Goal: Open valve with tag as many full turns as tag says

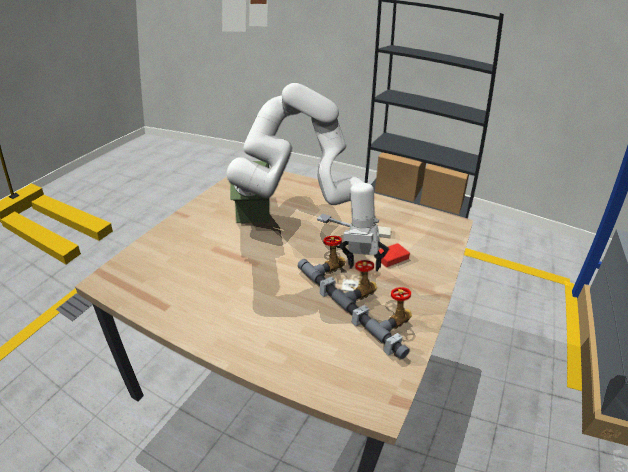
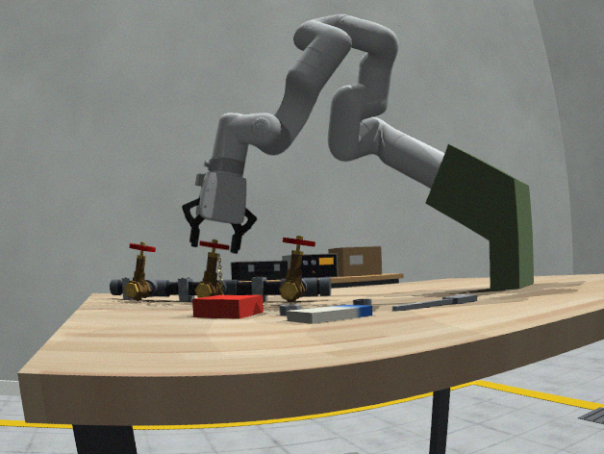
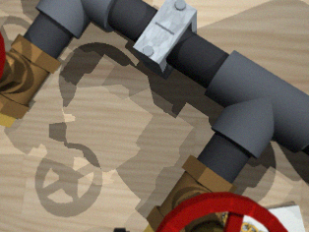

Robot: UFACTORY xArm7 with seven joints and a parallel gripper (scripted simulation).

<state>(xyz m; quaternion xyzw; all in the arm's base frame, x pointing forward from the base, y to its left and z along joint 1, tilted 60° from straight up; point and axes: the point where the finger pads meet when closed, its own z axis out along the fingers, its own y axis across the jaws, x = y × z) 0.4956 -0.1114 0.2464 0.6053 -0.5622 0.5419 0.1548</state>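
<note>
A grey pipe (image 1: 350, 307) lies on the wooden table with three brass valves, each with a red handwheel. The middle valve (image 1: 364, 267) has a chain and a white tag (image 1: 349, 285) at its base; the chain also shows in the exterior view (image 2: 219, 269). The far valve (image 1: 333, 241) and the near valve (image 1: 401, 295) carry no tag. My gripper (image 2: 214, 242) is open, with its fingers straddling the middle handwheel (image 2: 213, 244) and not closed on it. In the wrist view the red wheel (image 3: 221, 213) sits at the bottom edge, with a corner of the tag (image 3: 290, 216) beside it.
A red block (image 1: 395, 254) lies just behind the valves. A grey and blue flat tool (image 2: 329, 312) and a wrench (image 1: 331, 220) lie nearby on the table. The arm's green base (image 1: 249, 205) stands at the back. A black shelf (image 1: 431, 106) with cardboard boxes stands behind the table.
</note>
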